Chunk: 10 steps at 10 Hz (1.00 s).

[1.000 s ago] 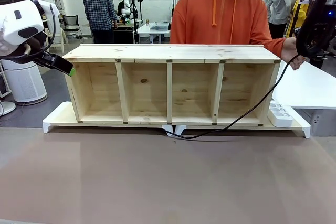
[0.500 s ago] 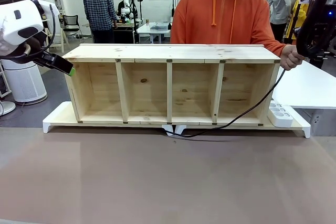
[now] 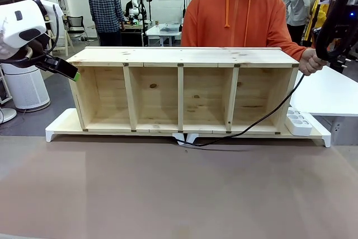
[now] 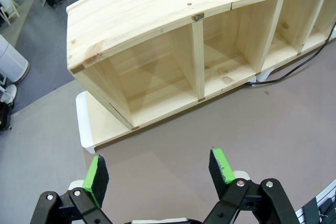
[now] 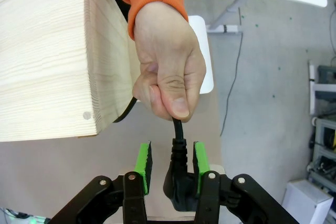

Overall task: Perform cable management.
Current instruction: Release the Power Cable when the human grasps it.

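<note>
Handover of the cable (image 5: pixel 178 136) at the shelf's (image 3: pixel 182 55) right end: the person's hand (image 5: pixel 167 72) grips the cord just above its plug.
Plug sits between the right pincer's (image 5: pixel 170 161) parted pads, against one; easing straight back would avoid snagging. Left pincer (image 4: pixel 160 167) hangs open, well apart.
</note>
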Each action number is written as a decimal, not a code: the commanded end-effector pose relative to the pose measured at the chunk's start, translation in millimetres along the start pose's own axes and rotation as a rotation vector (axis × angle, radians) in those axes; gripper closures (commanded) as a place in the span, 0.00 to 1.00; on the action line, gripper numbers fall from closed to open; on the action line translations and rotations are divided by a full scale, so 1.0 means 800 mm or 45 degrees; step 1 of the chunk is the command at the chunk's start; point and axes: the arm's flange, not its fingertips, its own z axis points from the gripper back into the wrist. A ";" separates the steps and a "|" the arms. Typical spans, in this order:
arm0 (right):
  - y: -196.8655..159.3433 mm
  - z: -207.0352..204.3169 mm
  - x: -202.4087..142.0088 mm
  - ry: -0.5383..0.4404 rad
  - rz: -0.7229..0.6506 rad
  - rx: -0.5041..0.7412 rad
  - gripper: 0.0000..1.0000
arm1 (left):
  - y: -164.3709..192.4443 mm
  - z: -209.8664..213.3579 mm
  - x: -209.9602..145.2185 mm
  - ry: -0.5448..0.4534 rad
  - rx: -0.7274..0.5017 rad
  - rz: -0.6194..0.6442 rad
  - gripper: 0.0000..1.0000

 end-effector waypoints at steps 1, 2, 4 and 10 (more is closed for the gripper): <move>-0.001 0.000 0.000 0.022 0.023 -0.021 0.24 | 0.000 -0.001 -0.001 -0.010 0.002 0.014 0.00; -0.001 0.001 0.000 0.031 0.021 -0.021 0.40 | 0.000 -0.001 -0.001 -0.010 0.002 0.014 0.00; 0.000 0.001 0.001 0.001 0.014 -0.041 0.20 | 0.000 -0.001 -0.001 -0.010 0.002 0.014 0.00; 0.000 -0.001 -0.001 0.014 0.002 -0.003 0.20 | 0.000 -0.001 -0.001 -0.010 0.002 0.014 0.00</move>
